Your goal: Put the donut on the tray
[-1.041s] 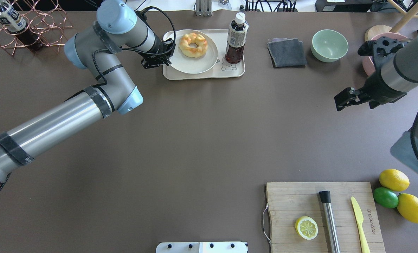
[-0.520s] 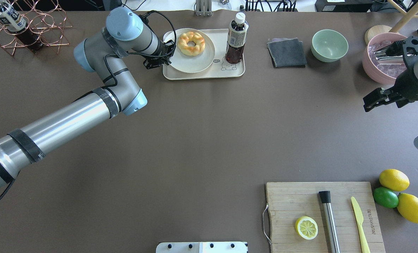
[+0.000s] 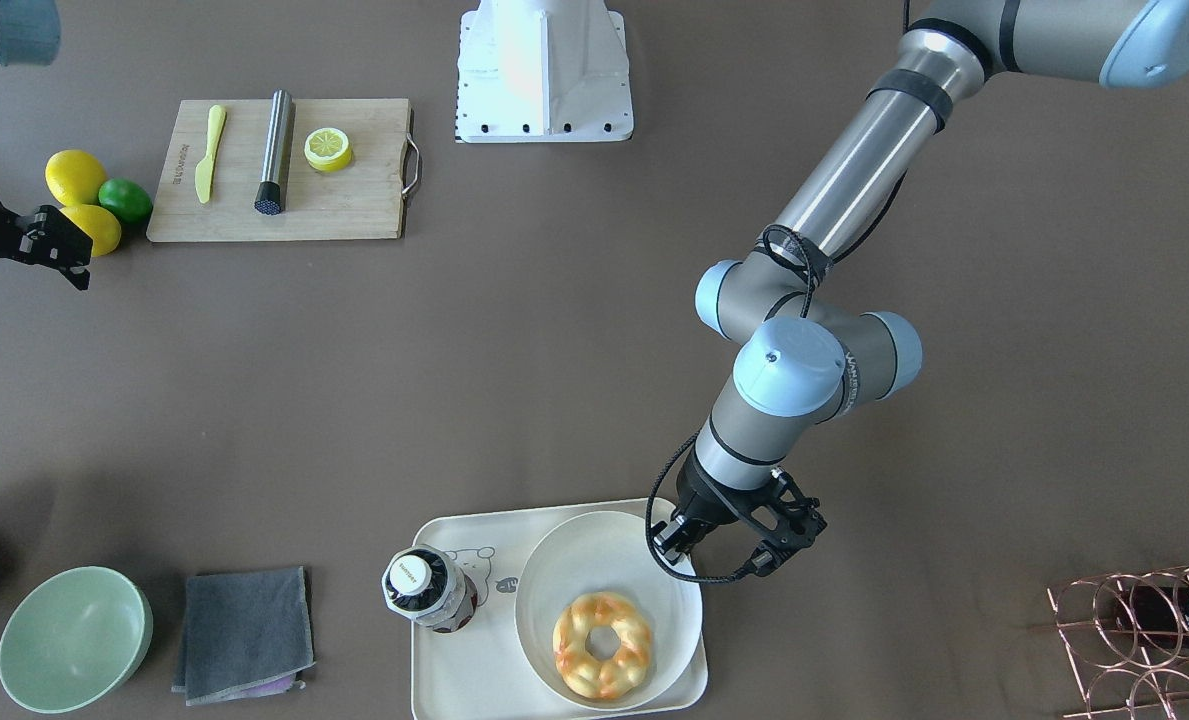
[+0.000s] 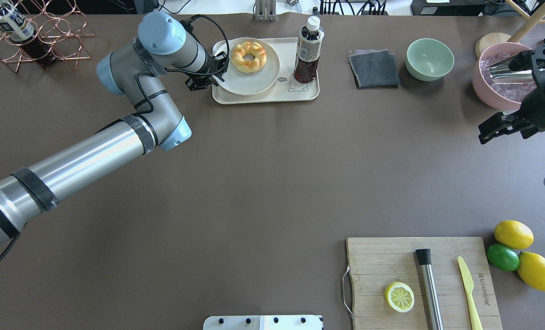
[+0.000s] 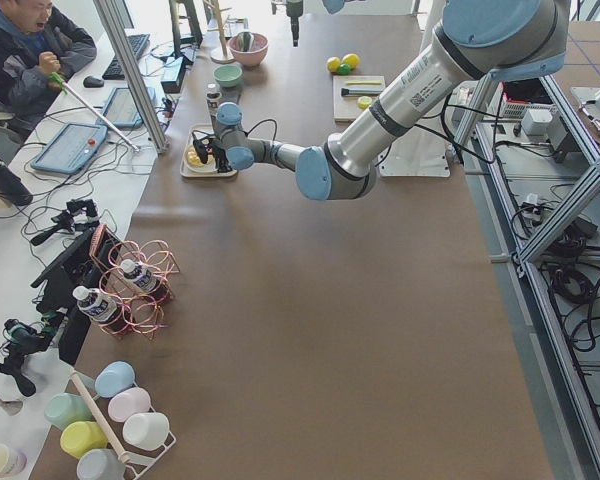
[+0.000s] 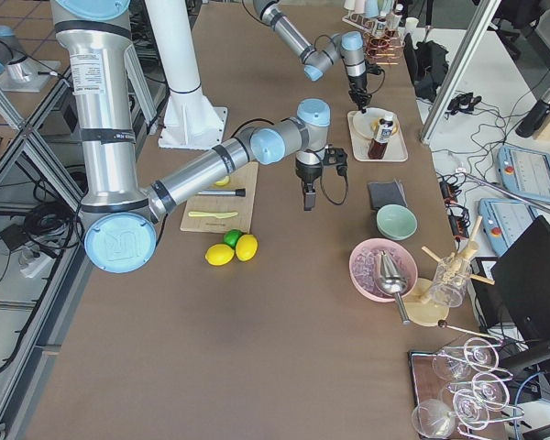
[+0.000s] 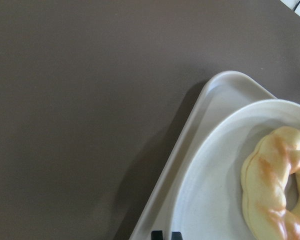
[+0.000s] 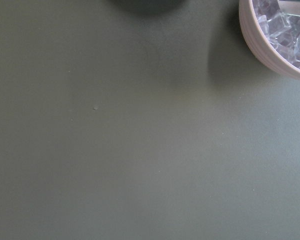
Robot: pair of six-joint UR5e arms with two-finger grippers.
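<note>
The braided yellow-orange donut (image 4: pixel 249 57) lies on a round white plate (image 4: pixel 244 82). The plate stands on the cream tray (image 4: pixel 300 91) at the far middle of the table. My left gripper (image 4: pixel 218 75) is at the plate's left rim and is shut on it. From the front, the left gripper (image 3: pixel 676 548) meets the plate (image 3: pixel 594 550) above the donut (image 3: pixel 602 645) on the tray (image 3: pixel 454 680). The left wrist view shows the fingertips (image 7: pixel 157 235) close together, the donut (image 7: pixel 277 190) and the tray's rim (image 7: pixel 200 110). My right gripper (image 4: pixel 508 133) is open and empty, far right.
A dark drink bottle (image 4: pixel 308 50) stands on the tray's right part. A grey cloth (image 4: pixel 374 68), a green bowl (image 4: pixel 430 58) and a pink ice bowl (image 4: pixel 501 78) lie to the right. A cutting board (image 4: pixel 382 256) with a lemon half is near right. A copper rack (image 4: pixel 47 36) is far left.
My left gripper has moved the plate with the donut a little left and back on the tray. My right arm has drawn back to the right.
</note>
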